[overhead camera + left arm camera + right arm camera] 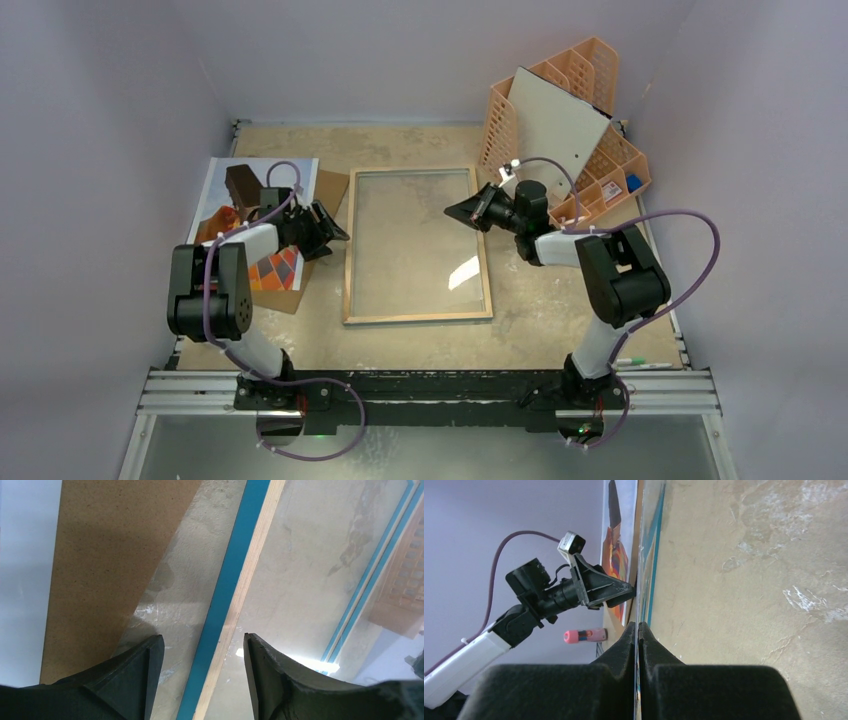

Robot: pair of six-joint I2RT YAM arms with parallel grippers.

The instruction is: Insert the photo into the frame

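Observation:
The frame [417, 318] lies flat at the table's middle, its wood-coloured rim up and its glass pane showing the table through it. The photo [228, 190] of a hot-air balloon lies left of it on a brown hardboard [335, 190]. My left gripper [335, 228] is open at the frame's left side. In the left wrist view its fingers [155, 652] stand either side of the blue and wood rim [235, 570]. My right gripper [455, 212] is shut over the frame's right side, fingertips pinching the glass pane's edge. The photo [616, 550] shows edge-on behind it.
An orange lattice organiser [600, 150] stands at the back right with a grey-white board [560, 120] leaning on it. A pen [635, 362] lies near the right arm's base. A pink-capped marker [585, 635] shows in the right wrist view.

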